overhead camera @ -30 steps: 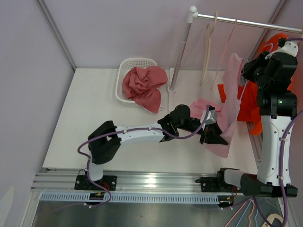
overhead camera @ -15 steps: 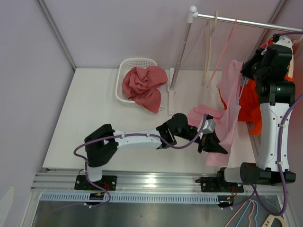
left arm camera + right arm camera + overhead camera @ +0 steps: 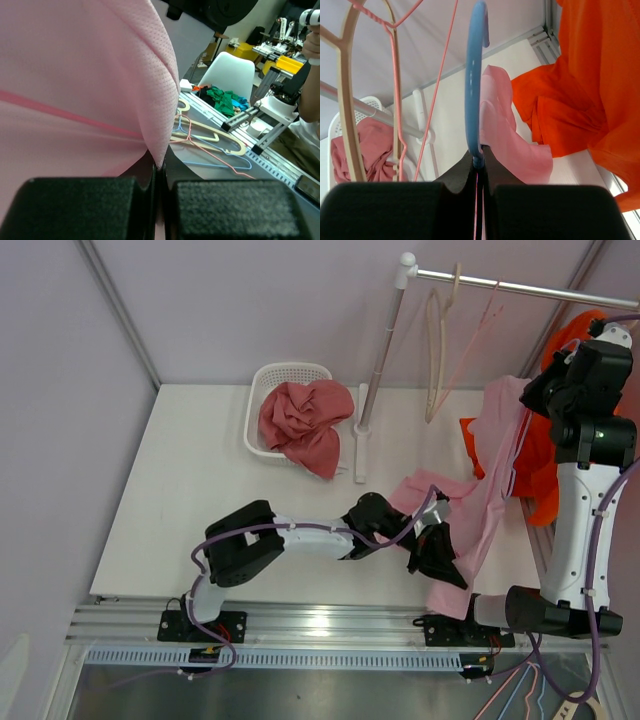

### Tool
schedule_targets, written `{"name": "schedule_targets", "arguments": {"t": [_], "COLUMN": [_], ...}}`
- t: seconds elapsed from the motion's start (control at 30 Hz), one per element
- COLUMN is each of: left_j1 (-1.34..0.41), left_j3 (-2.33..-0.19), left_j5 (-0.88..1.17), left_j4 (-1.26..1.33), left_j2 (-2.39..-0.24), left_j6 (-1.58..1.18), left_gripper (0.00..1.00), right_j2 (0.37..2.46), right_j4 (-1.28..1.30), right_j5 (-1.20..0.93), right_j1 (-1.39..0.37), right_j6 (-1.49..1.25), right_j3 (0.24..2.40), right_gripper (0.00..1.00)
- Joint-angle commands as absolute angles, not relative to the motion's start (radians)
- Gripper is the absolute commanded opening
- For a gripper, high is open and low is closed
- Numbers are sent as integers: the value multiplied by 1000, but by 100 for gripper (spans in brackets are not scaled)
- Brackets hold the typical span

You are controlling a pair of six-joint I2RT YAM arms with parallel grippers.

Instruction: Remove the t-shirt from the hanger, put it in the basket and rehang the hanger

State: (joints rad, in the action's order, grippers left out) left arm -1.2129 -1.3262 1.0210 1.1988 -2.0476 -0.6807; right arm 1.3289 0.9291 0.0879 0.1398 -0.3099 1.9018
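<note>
A light pink t-shirt (image 3: 487, 485) stretches from high at the right down to the table's front edge. My right gripper (image 3: 548, 392) is shut on the blue hanger (image 3: 474, 85) that carries the shirt, holding it up near the rail. In the right wrist view the hook rises from between my fingers and the pink shirt (image 3: 505, 132) hangs behind. My left gripper (image 3: 440, 558) is shut on the shirt's lower part near the table's front edge. In the left wrist view a fold of pink cloth (image 3: 100, 85) runs into the closed gripper (image 3: 159, 172).
A white basket (image 3: 275, 380) with a red garment (image 3: 305, 420) stands at the back. A rail (image 3: 500, 285) on a post (image 3: 378, 360) holds several empty hangers (image 3: 437, 340). Orange clothes (image 3: 535, 460) lie at the right. Loose hangers (image 3: 210, 137) lie on a grey surface beyond the front edge.
My left gripper has pulled the shirt's lower part toward the front edge and a little left. My right gripper has moved a little right and down, and the shirt is stretched longer.
</note>
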Motion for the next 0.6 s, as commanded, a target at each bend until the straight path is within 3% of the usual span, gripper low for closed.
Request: {"name": "schedule_targets", "arguments": {"t": [0.0,0.1,0.23,0.57], "left_j1": [-1218,-1216,-1198,-1083], "left_j3": [-1292,-1302,-1394,-1710], "left_j5": [1141,1142,845,405], "left_j4": [1161,1024,663,209], "left_j2": [-1999,-1977,-1970,-2042], "left_j6": [-643,-560,-390,-500], "left_gripper": [1,1,1,1], "right_j2": [1315,1327,1321,1213], "right_j4": [796,825,884,936], "right_j5": [54,72,26,25], "right_j1": [144,149,138,43], "right_j6": [-316,-304,-320,-357], "right_j3": [1919,1937,1996,1901], "right_gripper": [0,0,0,0]}}
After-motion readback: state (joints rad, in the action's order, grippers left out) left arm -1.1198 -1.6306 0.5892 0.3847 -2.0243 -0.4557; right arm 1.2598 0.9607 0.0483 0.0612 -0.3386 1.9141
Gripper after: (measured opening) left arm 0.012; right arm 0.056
